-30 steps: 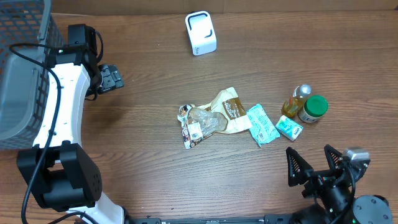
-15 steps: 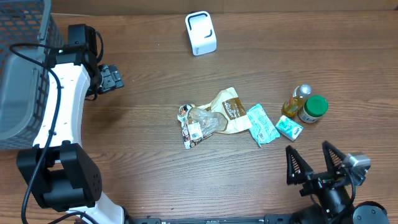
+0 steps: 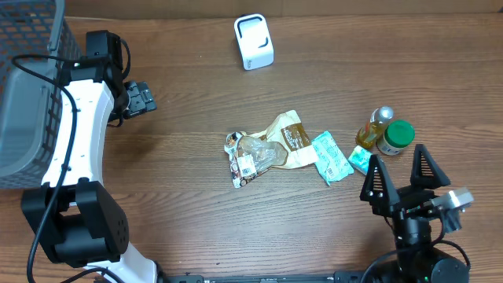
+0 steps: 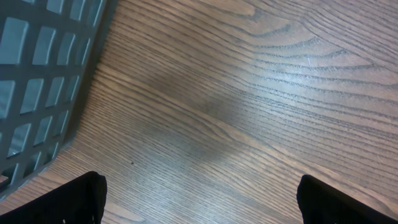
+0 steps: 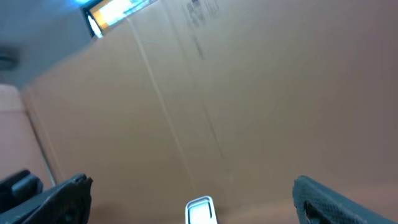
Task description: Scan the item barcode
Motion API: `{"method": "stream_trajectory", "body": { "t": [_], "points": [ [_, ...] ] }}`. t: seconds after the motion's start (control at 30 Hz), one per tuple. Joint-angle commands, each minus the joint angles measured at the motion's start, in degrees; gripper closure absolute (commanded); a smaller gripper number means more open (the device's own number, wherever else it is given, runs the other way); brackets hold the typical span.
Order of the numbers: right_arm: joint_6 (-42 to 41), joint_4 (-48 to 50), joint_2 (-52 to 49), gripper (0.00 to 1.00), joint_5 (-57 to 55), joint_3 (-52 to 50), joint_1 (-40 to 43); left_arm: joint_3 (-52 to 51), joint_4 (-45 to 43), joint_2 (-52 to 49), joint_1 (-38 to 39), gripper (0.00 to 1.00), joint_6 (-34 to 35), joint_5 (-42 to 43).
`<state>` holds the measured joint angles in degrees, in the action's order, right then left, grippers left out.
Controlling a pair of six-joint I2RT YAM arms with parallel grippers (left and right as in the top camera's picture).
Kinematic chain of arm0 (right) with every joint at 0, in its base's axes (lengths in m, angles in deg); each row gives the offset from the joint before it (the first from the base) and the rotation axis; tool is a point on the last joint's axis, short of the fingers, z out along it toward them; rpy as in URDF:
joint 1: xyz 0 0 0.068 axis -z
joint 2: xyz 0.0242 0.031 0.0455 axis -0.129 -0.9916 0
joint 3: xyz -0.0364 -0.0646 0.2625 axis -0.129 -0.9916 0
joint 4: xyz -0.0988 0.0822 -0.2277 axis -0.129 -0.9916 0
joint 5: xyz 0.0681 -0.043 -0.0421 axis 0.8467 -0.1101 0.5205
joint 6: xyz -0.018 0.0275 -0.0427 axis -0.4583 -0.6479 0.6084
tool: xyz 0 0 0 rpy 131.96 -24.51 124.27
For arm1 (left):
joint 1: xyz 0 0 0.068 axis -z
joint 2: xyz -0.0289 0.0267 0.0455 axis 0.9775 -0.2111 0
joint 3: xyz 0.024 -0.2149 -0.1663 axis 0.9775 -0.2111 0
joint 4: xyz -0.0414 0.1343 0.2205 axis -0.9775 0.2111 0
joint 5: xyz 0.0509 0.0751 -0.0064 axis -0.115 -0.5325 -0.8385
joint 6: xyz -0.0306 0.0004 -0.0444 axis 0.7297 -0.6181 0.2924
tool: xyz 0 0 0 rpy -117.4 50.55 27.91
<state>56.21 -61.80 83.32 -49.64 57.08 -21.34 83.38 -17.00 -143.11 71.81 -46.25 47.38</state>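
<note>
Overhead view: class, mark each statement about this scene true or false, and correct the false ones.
1. The white scanner stands apart from the packets. True.
2. The right gripper holds the green-capped jar. False: the gripper is open and holds nothing; the jar stands on its own, just beyond it.
3. The green-capped jar stands right beside the yellow bottle. True.
4. The left gripper hovers over the packets. False: it is open near the grey basket, well away from them.
</note>
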Motion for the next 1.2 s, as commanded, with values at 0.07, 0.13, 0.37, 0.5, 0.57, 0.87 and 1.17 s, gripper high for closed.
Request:
{"method": "stream_trajectory", "body": {
  "t": [0.07, 0.13, 0.37, 0.5, 0.57, 0.87, 1.17],
  "points": [
    [4.79, 8.20, 0.48, 0.00, 4.83, -5.57, 1.75, 0.90, -0.07, -0.17, 0.44, 0.01, -0.63, -0.74],
    [4.79, 8.90, 0.48, 0.00, 4.85, -7.41, 2.80, 0.90, -0.07, -0.17, 0.44, 0.00, -0.63, -0.74],
    [4.76, 8.90, 0.48, 0.00, 4.85, -11.10, 4.33, 0.90, -0.07, -0.17, 0.44, 0.00, -0.63, -0.74],
    [4.57, 3.96, 0.48, 0.00, 5.22, -11.34, 4.33, 0.90, -0.07, -0.17, 0.44, 0.00, -0.63, -0.74],
    [4.57, -0.07, 0.48, 0.00, 5.20, -11.34, 4.33, 0.90, -0.07, -0.17, 0.44, 0.00, -0.63, -0.74],
    [4.63, -13.66, 0.48, 0.00, 5.18, -11.34, 4.33, 0.90, -0.07, -0.17, 0.44, 0.00, -0.63, -0.74],
    [4.83, -13.66, 0.48, 0.00, 4.98, -11.34, 4.35, 0.90, -0.07, -0.17, 0.44, 0.00, -0.63, -0.74]
  ]
}}
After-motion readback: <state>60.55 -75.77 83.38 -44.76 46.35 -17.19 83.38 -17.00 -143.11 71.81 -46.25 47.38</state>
